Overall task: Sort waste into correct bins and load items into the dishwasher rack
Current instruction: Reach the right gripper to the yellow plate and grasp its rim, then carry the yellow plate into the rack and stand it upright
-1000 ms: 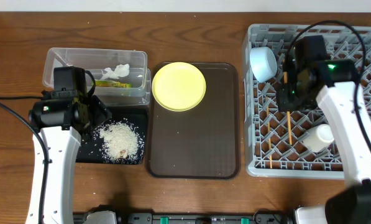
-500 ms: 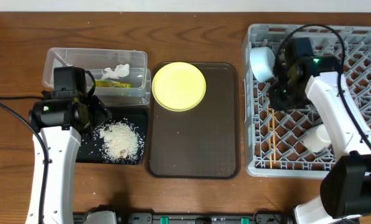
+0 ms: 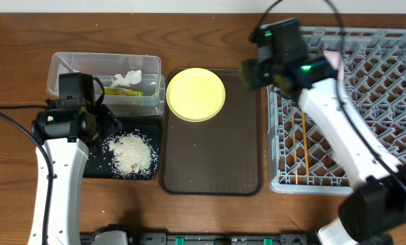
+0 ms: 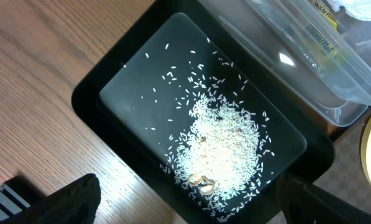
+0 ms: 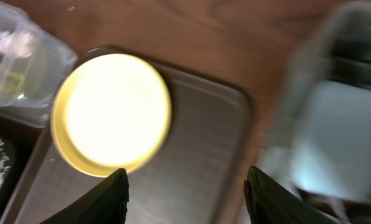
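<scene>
Swinging the right gripper [image 5: 191,202] toward 9 o'clock since a second ago, off the dishwasher rack [image 3: 386,61] and over the 1 o'clock corner of the dark-brown serving tray [image 3: 213,156]. Holding its fingers apart, clasping nothing. Blurring the whole right wrist view, leaving the light-blue bowl [image 5: 334,137] only a pale smear at 3 o'clock. Hiding that bowl from overhead under the right arm, and masking a diagonal strip of the rack the same way. Showing the chopsticks [image 3: 302,139] lying in the rack, partly crossed by the arm. Resting the yellow plate [image 3: 196,94] at the serving tray's 11 o'clock corner, near the gripper at its 9 o'clock. Keeping the left gripper [image 4: 197,214] spread wide over the black tray [image 4: 129,93], rice grains [image 4: 225,146] heaped beneath. Cropping the clear tub [image 4: 334,93] at 1 o'clock in the left wrist view, with the wrapper [image 4: 319,34] inside and the tissue [image 4: 365,7] barely in frame. Carrying everything on the wooden bench [image 3: 203,34].
</scene>
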